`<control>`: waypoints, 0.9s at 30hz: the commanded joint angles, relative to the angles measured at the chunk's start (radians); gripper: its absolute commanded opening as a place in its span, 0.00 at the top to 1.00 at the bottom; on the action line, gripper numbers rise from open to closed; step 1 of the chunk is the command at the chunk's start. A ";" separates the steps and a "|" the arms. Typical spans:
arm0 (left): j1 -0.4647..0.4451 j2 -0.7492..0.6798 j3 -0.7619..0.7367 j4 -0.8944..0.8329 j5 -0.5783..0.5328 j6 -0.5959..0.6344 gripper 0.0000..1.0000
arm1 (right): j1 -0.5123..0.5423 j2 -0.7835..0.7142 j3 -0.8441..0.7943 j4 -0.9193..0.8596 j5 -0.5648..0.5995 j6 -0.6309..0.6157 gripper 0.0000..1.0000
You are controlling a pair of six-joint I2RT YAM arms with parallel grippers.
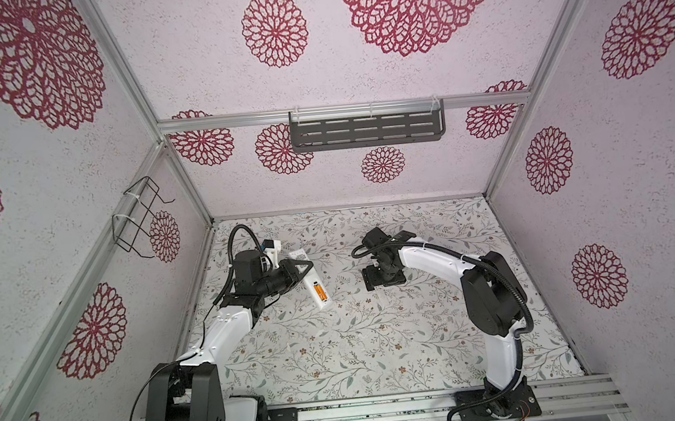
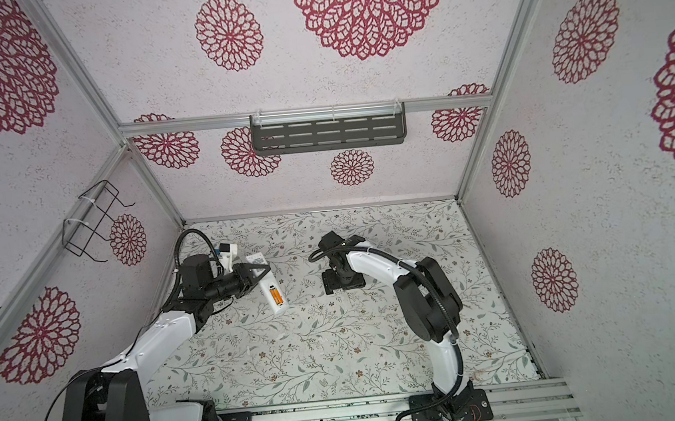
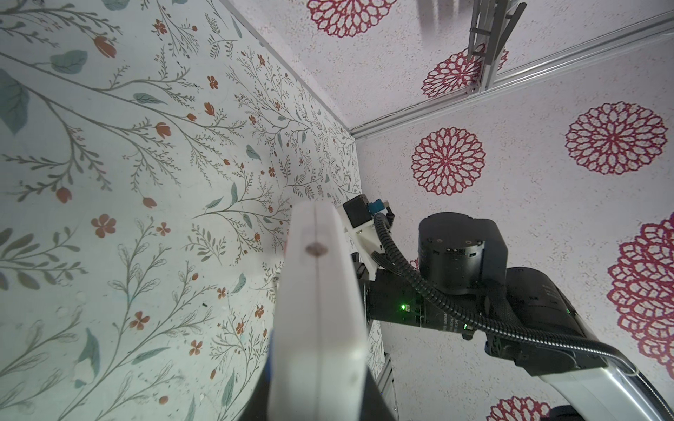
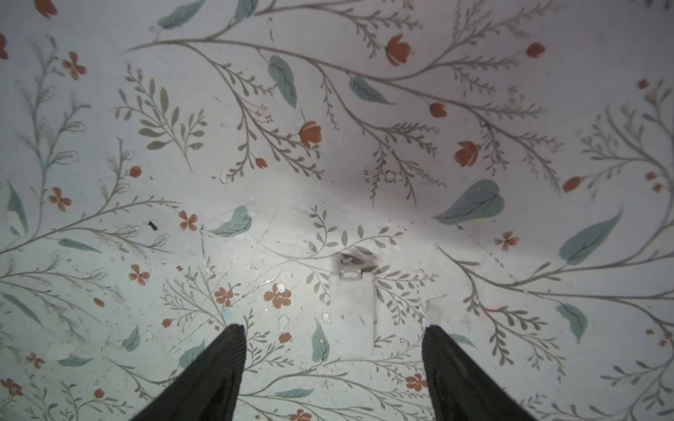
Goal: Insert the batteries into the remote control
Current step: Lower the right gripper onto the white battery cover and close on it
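Left gripper (image 1: 302, 268): clenched across the middle of the long slim white plastic remote control (image 1: 311, 284), over the left rear part of the floral-printed tabletop (image 1: 380, 341).
Remote control: aslant, one end toward the rear wall, the other toward the table's middle. Its back face is turned up in both top views. The left wrist view shows it edge-on.
Batteries: small slim orange cylinders, the batteries (image 1: 320, 293) lie side by side in the open recess near the remote's nearer end, just past the left gripper's hold. From this distance it cannot be confirmed that they are fully seated.
Right gripper (image 4: 333, 328): released, its black ribbed fingers (image 4: 219, 364) spread wide and pointing down at the table, grasping nothing. It is well apart from the remote control.
Plate: a pale flat rectangular plastic plate (image 4: 352, 317) with a small latch tab at one end lies flat on the table between the right gripper's fingertips, touching neither.
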 commanded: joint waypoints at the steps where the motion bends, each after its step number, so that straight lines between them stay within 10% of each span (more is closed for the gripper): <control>1: -0.005 -0.015 -0.007 0.014 0.006 0.016 1.00 | -0.002 0.009 0.036 -0.046 0.020 -0.026 0.23; 27: -0.005 0.017 0.020 0.019 0.020 0.012 1.00 | -0.001 0.098 0.004 -0.037 0.040 -0.098 0.52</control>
